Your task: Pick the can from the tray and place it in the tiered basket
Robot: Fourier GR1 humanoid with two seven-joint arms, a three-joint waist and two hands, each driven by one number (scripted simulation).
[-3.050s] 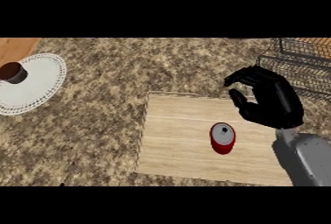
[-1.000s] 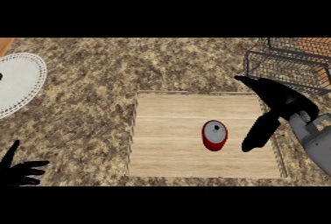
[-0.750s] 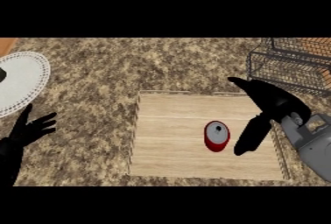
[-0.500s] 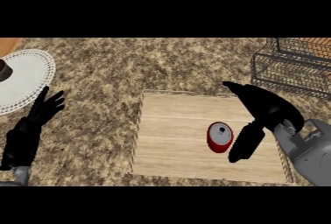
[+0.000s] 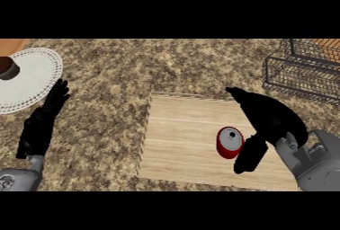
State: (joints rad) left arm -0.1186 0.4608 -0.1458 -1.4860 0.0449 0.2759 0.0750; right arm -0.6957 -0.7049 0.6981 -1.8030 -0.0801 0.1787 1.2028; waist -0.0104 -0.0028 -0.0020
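Note:
A red can (image 5: pixel 230 143) with a silver top stands upright on the wooden tray (image 5: pixel 179 139), right of its middle. My right hand (image 5: pixel 271 119) hangs just right of the can, open, with the thumb pointing down beside it and the fingers stretched toward the far side. I cannot tell whether the fingers touch the can. The black wire tiered basket (image 5: pixel 302 72) stands at the far right. My left hand (image 5: pixel 43 120) is open at the left edge, fingers straight and pointing away.
A white plate (image 5: pixel 33 81) with a dark brown object (image 5: pixel 8 68) on it lies at the far left, just beyond my left hand. Speckled stone counter surrounds the tray.
My left hand has come up from the lower left edge and now rests open by the plate. My right hand has lowered and closed in beside the can.

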